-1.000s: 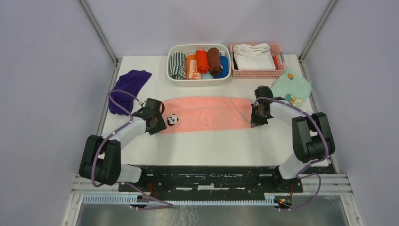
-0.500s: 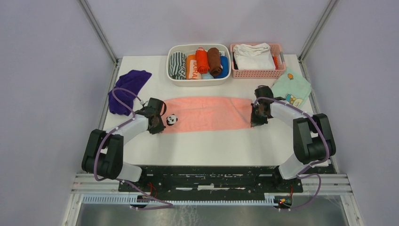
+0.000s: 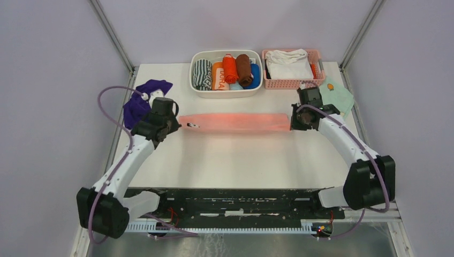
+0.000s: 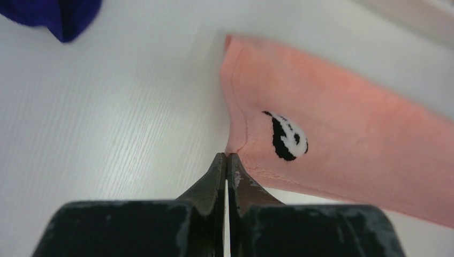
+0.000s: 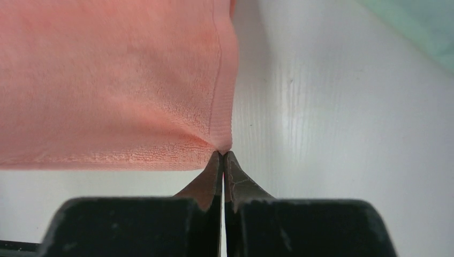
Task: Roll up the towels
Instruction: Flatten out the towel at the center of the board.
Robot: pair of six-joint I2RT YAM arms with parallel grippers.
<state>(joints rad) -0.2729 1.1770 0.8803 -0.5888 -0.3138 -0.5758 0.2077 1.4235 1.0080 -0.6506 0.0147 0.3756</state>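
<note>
The salmon-pink towel [image 3: 235,122] is stretched as a narrow band across the table's middle, with a small panda mark [image 4: 286,136] near its left end. My left gripper [image 3: 175,125] is shut on the towel's near left corner [image 4: 235,147]. My right gripper [image 3: 296,122] is shut on its near right corner [image 5: 223,140]. In both wrist views the fingertips pinch the hem, left gripper [image 4: 226,156] and right gripper [image 5: 223,153]. The purple towel [image 3: 142,100] lies crumpled at the far left, behind the left arm.
A white tub [image 3: 225,92] with several rolled cloths stands at the back centre. Beside it is a pink basket [image 3: 292,83] holding a white folded cloth [image 3: 288,63]. A mint-green printed cloth [image 3: 340,95] lies behind the right gripper.
The left gripper closed on the pink towel's corner. Both arms then lifted the near edge off the table, so the towel now looks much narrower.
</note>
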